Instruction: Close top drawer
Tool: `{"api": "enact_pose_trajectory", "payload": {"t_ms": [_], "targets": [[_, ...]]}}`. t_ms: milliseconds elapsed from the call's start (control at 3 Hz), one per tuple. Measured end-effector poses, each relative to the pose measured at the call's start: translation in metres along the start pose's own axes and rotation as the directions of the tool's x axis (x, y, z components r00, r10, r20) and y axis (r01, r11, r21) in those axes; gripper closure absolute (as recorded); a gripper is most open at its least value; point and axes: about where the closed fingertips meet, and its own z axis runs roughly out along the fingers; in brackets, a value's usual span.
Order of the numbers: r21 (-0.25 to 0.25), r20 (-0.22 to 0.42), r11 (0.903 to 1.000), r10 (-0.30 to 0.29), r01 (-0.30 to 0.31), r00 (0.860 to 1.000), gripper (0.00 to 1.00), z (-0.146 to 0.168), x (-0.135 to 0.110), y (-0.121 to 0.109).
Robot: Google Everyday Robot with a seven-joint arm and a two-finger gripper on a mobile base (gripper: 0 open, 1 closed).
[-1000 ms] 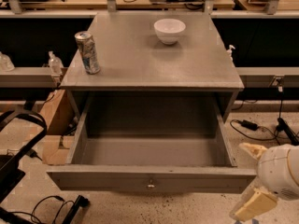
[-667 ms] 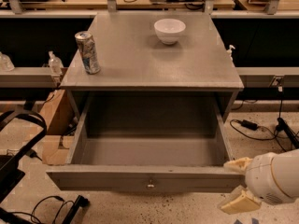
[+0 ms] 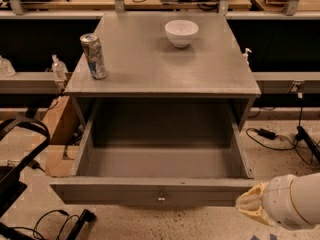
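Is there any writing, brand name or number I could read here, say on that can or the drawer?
No text can be read anywhere.
Can: has a printed pattern, but it is too blurred to read.
Bowl: plain, no marking.
Top drawer: no label shows, only a knob.
Gripper, by the drawer's front right corner: no lettering visible.

The top drawer looks like grey painted wood with a matt finish, and its small knob is shiny metal. The cabinet top has the same matt grey. The can is glossy metal and the bowl is smooth glossy white. The gripper, low on the right beside the drawer front, is smooth white plastic with tan tips.
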Motion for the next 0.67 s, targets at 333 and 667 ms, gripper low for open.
{"api": "enact_pose_trajectory", "payload": {"t_ms": [333,667], "targets": [[-0.052,0.033,0.9983,-0.026,0.027,0.999,1.00,0.040,-0.008,0.009],[-0.090,0.078,0.9939,-0.057,0.064,0.995,1.00,0.096,-0.020,0.007]]}}
